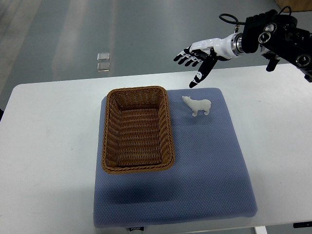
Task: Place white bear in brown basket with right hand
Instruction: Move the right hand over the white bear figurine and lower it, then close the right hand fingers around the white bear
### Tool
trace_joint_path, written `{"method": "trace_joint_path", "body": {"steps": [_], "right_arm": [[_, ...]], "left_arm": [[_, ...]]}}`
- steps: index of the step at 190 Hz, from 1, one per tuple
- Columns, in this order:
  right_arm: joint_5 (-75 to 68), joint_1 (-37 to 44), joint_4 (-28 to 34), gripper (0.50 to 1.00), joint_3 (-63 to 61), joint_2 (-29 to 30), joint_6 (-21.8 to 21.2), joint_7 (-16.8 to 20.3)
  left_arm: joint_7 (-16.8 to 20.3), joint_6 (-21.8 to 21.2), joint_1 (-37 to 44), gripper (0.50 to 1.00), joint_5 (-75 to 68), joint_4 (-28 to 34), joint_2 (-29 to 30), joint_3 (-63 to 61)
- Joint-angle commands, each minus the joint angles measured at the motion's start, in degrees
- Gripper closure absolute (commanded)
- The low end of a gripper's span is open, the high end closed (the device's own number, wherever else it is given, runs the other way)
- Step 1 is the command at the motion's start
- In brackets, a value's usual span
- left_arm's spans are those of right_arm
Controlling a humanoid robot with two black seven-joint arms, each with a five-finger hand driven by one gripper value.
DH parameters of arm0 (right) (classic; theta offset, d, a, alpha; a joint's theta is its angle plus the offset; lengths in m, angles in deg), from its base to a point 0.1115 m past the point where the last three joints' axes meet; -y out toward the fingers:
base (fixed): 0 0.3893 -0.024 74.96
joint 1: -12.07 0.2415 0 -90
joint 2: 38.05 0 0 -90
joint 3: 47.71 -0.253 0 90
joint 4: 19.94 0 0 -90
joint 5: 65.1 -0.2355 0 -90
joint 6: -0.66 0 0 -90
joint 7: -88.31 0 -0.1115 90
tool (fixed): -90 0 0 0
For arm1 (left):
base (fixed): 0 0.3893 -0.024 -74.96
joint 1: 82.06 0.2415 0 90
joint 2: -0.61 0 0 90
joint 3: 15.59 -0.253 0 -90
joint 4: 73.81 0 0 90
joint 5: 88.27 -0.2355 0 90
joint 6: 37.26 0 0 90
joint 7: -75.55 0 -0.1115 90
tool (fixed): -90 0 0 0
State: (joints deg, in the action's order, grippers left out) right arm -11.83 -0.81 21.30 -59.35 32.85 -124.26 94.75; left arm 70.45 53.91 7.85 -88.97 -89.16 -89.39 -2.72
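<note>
The bear (197, 106) stands on the blue mat (204, 161) just beside the empty basket (138, 130), and the right hand (197, 56) moves toward the bear, fingers (185, 58) spread, grasping nothing.

Right hand (197, 57): white shell, black fingers. Silver ring at wrist. Forearm (280, 36) black, blocky, round silver fittings. Black cable (229, 18) loops above wrist.
</note>
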Motion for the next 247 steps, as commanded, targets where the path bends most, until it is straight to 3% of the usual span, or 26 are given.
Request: {"method": "trace_joint_path", "body": {"steps": [1,32,112,166,194,229,247], "right_arm": [[0.2,2.6,0.0,0.568,5.1,0.6,-0.1,0.8],[1.2,1.5,0.0,0.568,6.2,1.2,-0.1,1.0],[7.7,-5.9,-0.1,0.583,6.2,2.4,9.3,0.5],[8.8,-9.4,-0.4,0.664,6.3,4.1,12.8,0.3],[10.4,-10.7,-0.7,0.668,6.3,4.7,14.2,0.3],[10.5,-11.7,-0.8,0.709,6.4,4.9,14.9,0.2],[10.6,-12.0,-0.8,0.812,6.4,4.9,15.0,0.1]], "left_arm": [[0.0,0.1,0.0,0.500,0.0,0.0,0.0,0.0],[0.0,0.1,0.0,0.500,0.0,0.0,0.0,0.1],[0.0,0.2,0.0,0.500,0.0,-0.2,0.0,0.1],[0.0,0.2,0.0,0.500,0.0,-0.3,0.0,0.1],[0.0,0.2,0.0,0.500,0.0,-0.2,0.0,0.2],[0.0,0.2,0.0,0.500,0.0,0.0,0.0,0.2],[0.0,0.2,0.0,0.500,0.0,0.1,0.0,0.2]]}}
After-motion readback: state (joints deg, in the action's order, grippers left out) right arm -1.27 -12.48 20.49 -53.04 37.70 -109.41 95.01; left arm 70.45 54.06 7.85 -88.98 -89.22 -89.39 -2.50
